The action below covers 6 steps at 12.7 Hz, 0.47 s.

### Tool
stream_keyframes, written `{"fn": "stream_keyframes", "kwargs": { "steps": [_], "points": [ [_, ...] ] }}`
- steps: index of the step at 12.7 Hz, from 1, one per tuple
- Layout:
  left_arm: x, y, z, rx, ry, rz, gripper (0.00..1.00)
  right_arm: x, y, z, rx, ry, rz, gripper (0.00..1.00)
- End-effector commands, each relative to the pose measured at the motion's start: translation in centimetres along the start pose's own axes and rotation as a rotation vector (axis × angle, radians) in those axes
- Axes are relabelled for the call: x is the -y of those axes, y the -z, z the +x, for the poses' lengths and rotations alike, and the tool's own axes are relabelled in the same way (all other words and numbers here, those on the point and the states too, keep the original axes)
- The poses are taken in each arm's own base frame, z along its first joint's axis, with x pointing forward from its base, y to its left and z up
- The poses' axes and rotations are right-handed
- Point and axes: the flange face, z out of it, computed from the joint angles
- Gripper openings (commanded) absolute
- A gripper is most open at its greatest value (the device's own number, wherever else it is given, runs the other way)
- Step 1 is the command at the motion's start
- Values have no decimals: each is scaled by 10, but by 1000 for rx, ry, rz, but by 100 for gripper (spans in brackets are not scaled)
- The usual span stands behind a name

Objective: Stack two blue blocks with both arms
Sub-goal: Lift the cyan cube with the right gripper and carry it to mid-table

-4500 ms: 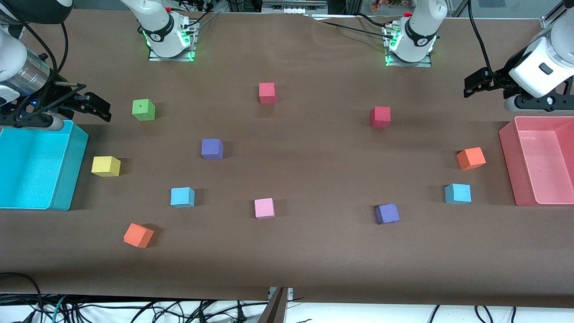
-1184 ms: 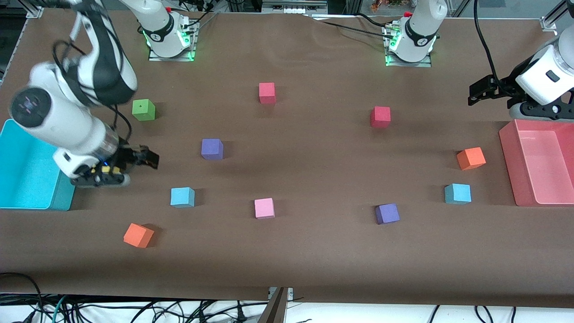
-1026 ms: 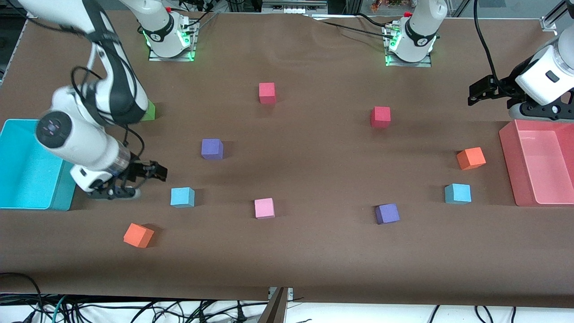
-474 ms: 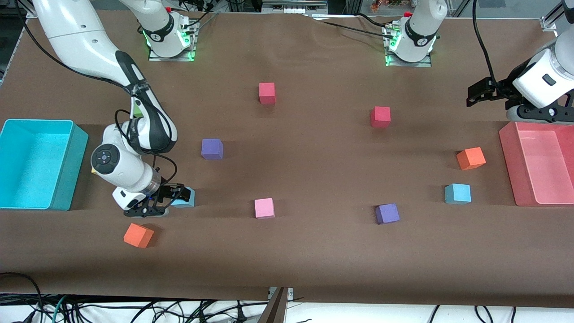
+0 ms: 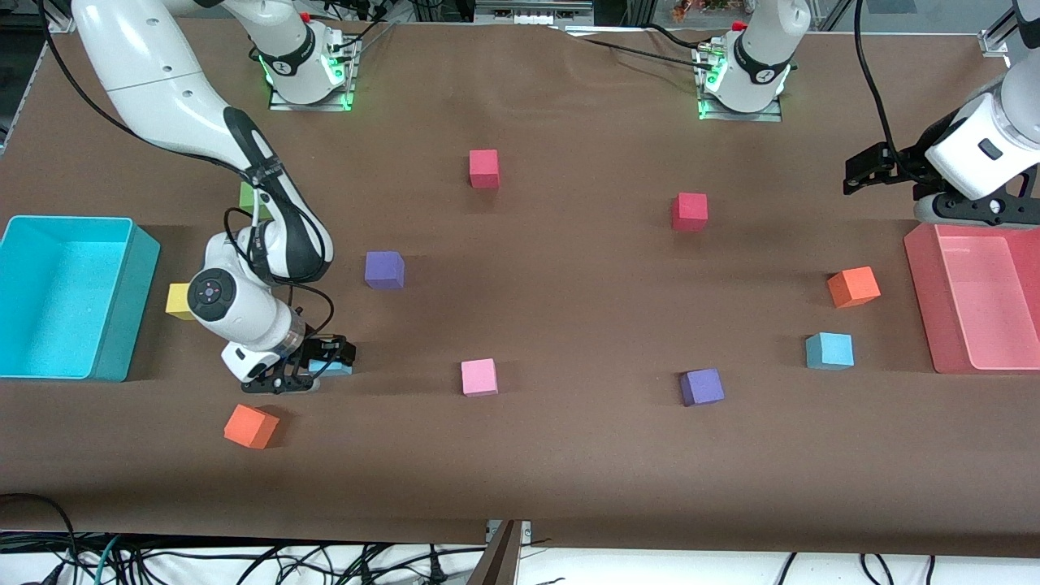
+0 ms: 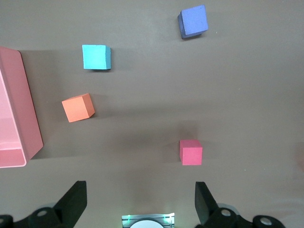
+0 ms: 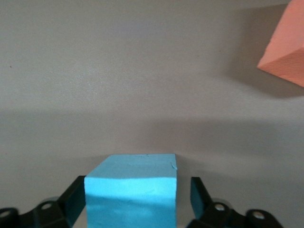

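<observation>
Blue blocks: one (image 5: 335,367) lies on the table toward the right arm's end, nearer to the front camera than the purple cube (image 5: 384,270); the other (image 5: 829,350) lies toward the left arm's end, just nearer than the orange cube (image 5: 853,287) beside the pink bin (image 5: 922,268).

Right arm: bent low from its base, with the right gripper (image 5: 325,360) down at table level, straddling the first blue block. In the right wrist view the block (image 7: 131,190) sits between the two fingers (image 7: 74,199), a narrow gap showing only on the right side; whether the pads press on it cannot be told. Half a second earlier the gripper stood slightly higher over the same block, and one second earlier it was between that block and the cyan bin (image 5: 122,301).

Left arm: waits raised over the table edge by the pink bin, left gripper (image 5: 863,169) spread wide and empty, pose nearly unchanged.
</observation>
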Motion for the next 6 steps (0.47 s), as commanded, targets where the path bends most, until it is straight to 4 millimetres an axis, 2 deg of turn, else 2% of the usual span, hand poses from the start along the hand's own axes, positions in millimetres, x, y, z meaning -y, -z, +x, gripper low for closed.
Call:
{"fn": "stream_keyframes", "kwargs": {
  "steps": [1, 3, 4, 6],
  "points": [
    [2, 1, -1, -6, -17, -30, 100, 5, 9, 6, -18, 19, -8, 20],
    [2, 1, -1, -6, -17, -29, 100, 7, 40, 9, 12, 24, -18, 20],
    [2, 1, -1, -6, -17, -27, 100, 12, 66, 11, 50, 24, -28, 20],
    [4, -4, 1, 0, -13, -27, 100, 42, 107, 2, 132, 40, -42, 20]
  ]
}}
